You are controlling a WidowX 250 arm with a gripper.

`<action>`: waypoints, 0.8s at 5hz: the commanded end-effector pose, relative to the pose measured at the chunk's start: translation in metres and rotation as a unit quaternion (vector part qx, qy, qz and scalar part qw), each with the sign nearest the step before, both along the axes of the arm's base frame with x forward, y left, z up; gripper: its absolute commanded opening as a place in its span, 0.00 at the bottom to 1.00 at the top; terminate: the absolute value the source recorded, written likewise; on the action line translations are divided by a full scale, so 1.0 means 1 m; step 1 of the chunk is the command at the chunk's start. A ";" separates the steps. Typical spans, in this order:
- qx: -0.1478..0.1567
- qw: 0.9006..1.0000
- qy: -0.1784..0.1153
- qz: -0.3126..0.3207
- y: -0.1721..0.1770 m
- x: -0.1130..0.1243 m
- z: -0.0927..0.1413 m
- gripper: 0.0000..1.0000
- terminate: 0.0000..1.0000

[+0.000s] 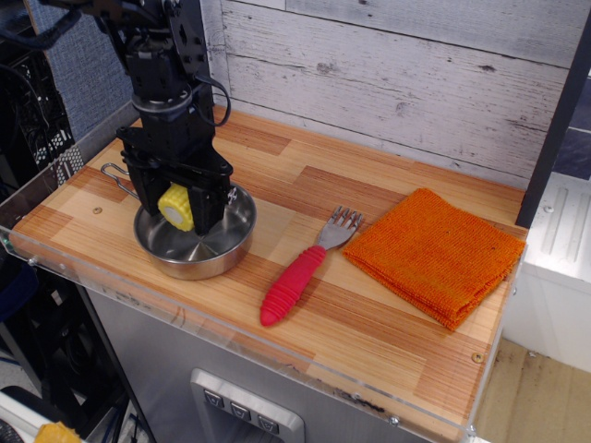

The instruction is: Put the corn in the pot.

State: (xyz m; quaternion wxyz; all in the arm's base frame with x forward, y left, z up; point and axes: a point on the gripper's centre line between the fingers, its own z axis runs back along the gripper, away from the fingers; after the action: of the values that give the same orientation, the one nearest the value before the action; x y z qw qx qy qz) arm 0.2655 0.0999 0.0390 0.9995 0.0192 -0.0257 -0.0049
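Observation.image has my pincer (pixel 181 209) clamped on the corn (pixel 175 205), low inside the pot (pixel 224 251) that sits under it on the surface (pixel 305 341). I judge the carry done; release and retreat remain. The cob's long axis tilts, pale cut end facing down toward me, away from the arm.
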 end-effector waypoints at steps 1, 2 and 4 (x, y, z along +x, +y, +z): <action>0.007 1.000 0.001 -0.010 -0.004 -0.012 0.008 1.00 0.00; 0.004 1.000 -0.010 -0.014 -0.008 -0.010 0.021 1.00 0.00; 0.011 0.993 -0.108 -0.046 -0.042 0.003 0.104 1.00 0.00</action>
State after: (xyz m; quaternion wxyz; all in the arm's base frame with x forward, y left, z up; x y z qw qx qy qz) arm 0.2764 0.0586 0.1323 0.9927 0.0214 -0.1092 -0.0465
